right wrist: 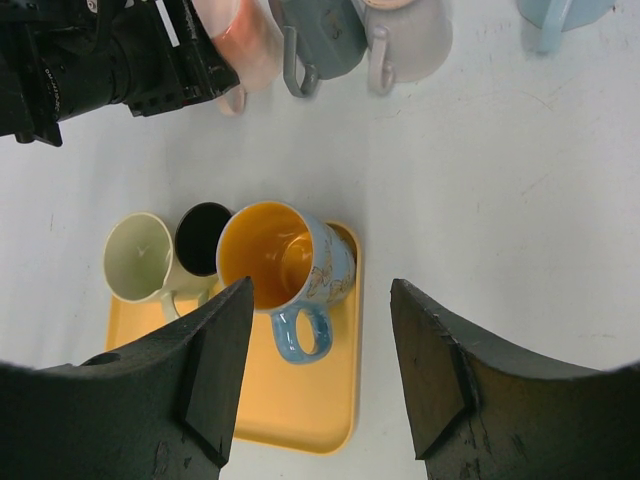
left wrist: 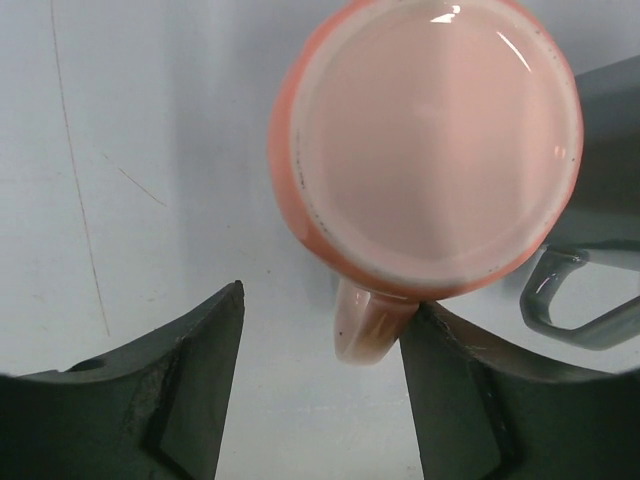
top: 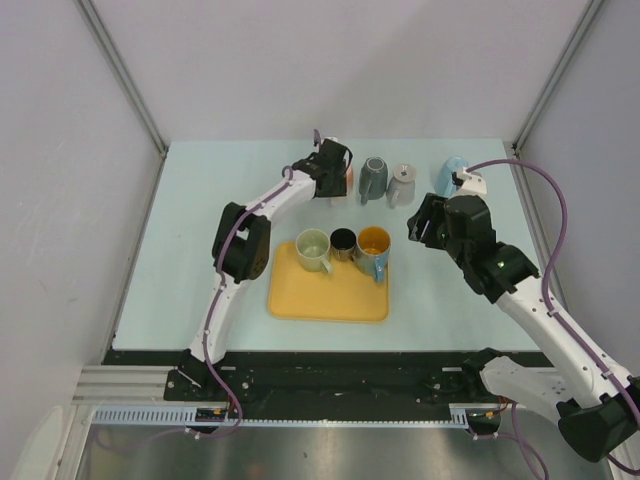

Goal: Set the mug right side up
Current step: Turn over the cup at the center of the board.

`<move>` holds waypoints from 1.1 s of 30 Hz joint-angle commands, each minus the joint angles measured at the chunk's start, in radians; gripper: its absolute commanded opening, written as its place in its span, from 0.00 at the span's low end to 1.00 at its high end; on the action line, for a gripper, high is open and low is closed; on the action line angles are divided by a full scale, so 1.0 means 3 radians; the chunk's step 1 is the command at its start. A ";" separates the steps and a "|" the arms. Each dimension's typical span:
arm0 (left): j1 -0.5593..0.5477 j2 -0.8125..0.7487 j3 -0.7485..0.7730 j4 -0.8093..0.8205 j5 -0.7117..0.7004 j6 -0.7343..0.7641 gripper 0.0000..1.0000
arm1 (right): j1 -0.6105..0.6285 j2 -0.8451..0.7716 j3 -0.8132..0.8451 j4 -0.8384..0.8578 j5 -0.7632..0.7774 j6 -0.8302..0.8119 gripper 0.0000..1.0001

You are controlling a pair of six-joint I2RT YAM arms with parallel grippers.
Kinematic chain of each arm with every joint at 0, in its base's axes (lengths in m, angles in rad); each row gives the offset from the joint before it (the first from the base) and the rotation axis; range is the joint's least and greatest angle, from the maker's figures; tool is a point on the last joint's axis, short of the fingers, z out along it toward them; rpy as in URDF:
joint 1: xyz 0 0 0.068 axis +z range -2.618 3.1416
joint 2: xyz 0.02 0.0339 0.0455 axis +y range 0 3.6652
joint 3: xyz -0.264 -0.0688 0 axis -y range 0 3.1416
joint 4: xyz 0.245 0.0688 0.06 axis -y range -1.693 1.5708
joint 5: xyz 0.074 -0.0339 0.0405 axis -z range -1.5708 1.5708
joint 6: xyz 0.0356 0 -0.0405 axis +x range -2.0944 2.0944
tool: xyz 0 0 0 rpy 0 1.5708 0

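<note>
Left tool (left wrist: pixel 322 310): fingers stood apart, low over the far side of the counter (top: pixel 200 230), clamped on nothing. The right finger sat right up against a handle; contact was too close to call.
Pink mug (left wrist: pixel 430 140): there it was, upside down, base to the camera, standing on the counter at the left end of the far row. Its handle (left wrist: pixel 365 330) pointed back into the gap between the fingers, hard by the right one.
Crowding: a grey mug (left wrist: pixel 610 150) stood just beside the pink mug on its right, with its own handle poking toward the right finger. That side was tight.
Rest of the row: a pale mug (top: pixel 402 185) stood next to the grey one, and a blue mug (top: pixel 452 172) stood apart at the right end.
Right tool (right wrist: pixel 320 290): fingers were apart with nothing between them, hanging above the bare counter to the right of the tray, the wrist near the blue mug.
Tray (top: pixel 330 300): yellow, mid-counter, on the near side of the row. It carried three mugs, mouths up, along its far edge: a cream mug (top: pixel 313 248), a black mug (top: pixel 343 241) and an orange-lined mug (top: pixel 374 248), packed close together.
Open room: there was bare counter to the left of the pink mug, and a strip between the row and the tray. The counter's far edge ran close behind the row.
</note>
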 commanded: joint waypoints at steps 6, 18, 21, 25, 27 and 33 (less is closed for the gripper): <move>0.0017 -0.0247 0.0174 0.0043 0.0091 0.0418 0.66 | -0.0012 -0.0017 -0.0028 0.0119 -0.0033 0.0054 0.62; -0.0035 -0.0262 0.0255 0.0156 0.0127 0.0577 0.61 | -0.0012 0.0101 -0.0028 0.0186 -0.0074 0.0054 0.62; -0.0040 -0.0267 0.0276 0.0156 0.0158 0.0546 0.61 | -0.0012 0.0101 -0.0028 0.0181 -0.0074 0.0049 0.61; -0.0065 -0.0277 0.0301 0.0171 0.0158 0.0536 0.62 | -0.0017 0.0111 -0.0028 0.0181 -0.0069 0.0044 0.61; -0.0060 -0.0247 0.0322 0.0176 0.0153 0.0541 0.63 | -0.0017 0.0111 -0.0028 0.0181 -0.0079 0.0044 0.61; -0.0060 -0.0155 0.0353 0.0176 0.0148 0.0546 0.61 | -0.0022 0.0111 -0.0028 0.0165 -0.0069 0.0044 0.61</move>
